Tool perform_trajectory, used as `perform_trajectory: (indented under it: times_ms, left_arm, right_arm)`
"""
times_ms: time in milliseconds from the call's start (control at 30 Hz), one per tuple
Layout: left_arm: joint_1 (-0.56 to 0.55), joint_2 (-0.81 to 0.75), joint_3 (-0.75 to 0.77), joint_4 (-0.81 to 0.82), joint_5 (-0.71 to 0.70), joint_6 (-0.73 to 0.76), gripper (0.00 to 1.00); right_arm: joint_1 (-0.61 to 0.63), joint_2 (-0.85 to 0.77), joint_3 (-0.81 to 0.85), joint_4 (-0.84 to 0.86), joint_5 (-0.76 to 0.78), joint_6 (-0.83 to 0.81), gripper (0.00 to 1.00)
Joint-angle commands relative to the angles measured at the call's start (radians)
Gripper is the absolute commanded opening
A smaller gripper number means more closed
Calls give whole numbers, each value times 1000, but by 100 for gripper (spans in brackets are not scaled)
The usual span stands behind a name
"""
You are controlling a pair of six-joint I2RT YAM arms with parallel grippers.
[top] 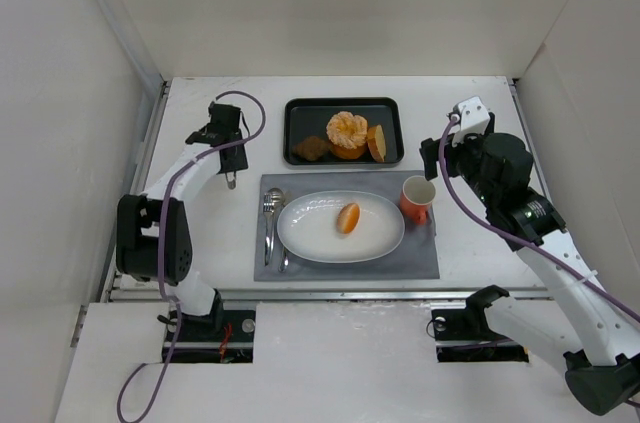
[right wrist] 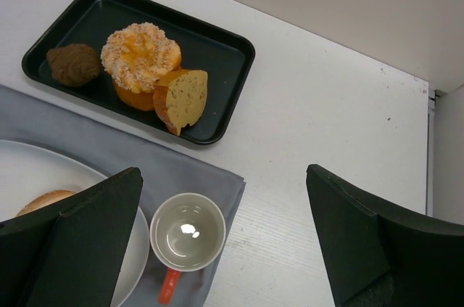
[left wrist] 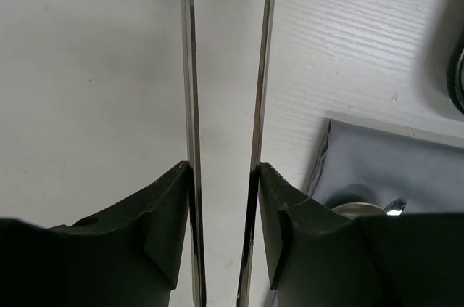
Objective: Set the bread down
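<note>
A: Top external view first; where's the bread [top: 348, 217]?

B: Lying on the white plate [top: 300, 235], a bit right of the middle; the plate is on the grey mat [top: 420, 255]; nothing touches the roll; the right wrist view catches only a sliver of it behind a finger.

A: So done?

B: I'd judge the placing done, or very nearly; the roll is down and free; what's left is probably just parking the arms and maybe putting the tool down; can't say more from this.

A: Pincers?

B: The left gripper [left wrist: 223, 169] is narrow, its fingers [left wrist: 170, 205] pressed on the two metal blades of the tongs [left wrist: 190, 104]; slim gap between the blades, nothing in it; it hangs over bare table [left wrist: 87, 67] just left of the mat, well apart from the plate; the right gripper [right wrist: 223, 175] is wide, holding nothing, above the orange cup [right wrist: 187, 233].

A: Other stuff?

B: The black tray [top: 295, 115] behind the plate has a round orange pastry [top: 347, 133], a brown chunk [top: 312, 148] and a cut slice [top: 376, 142]; the cutlery [top: 272, 223] is on the mat left of the plate.

A: Any text, brands, labels?

B: None readable; cup, tray and plate are plain; no markings legible on either arm.
</note>
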Motion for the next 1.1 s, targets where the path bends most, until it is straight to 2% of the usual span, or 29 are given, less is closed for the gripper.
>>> perform_trajectory:
  times_ms: [0, 133, 300, 333, 567, 667, 733, 767, 833, 900, 1067]
  left_arm:
    - [11, 27, 0, 64, -1, 19, 36]
    - [32, 88, 0, 75, -1, 19, 36]
    - [32, 179, 20, 55, -23, 30, 44]
    - [32, 194, 20, 55, -24, 30, 49]
    - [32, 214, 20, 46, -14, 30, 54]
    - [32, 214, 20, 46, -14, 30, 64]
    - [32, 190, 8, 46, -5, 30, 74]
    - [32, 173, -6, 46, -5, 30, 87]
    - [32, 105, -30, 58, 7, 21, 100]
    - [32, 46, -49, 67, 38, 21, 100]
    - [22, -259, -116, 102, 111, 12, 100]
  right_arm:
    - [6, -17, 10, 41, -14, -2, 100]
    - [6, -17, 10, 41, -14, -2, 100]
    - [6, -17, 10, 41, -14, -2, 100]
    - [6, -17, 10, 41, -14, -2, 100]
    - [6, -17, 10, 41, -14, -2, 100]
    - [6, -17, 10, 41, -14, -2, 100]
    - [6, -17, 10, 41, -14, -2, 100]
    - [6, -17, 10, 41, -14, -2, 100]
    - [6, -17, 10, 41, -14, -2, 100]
    - [6, -17, 10, 32, -14, -2, 100]
    - [6, 15, 10, 12, -40, -11, 100]
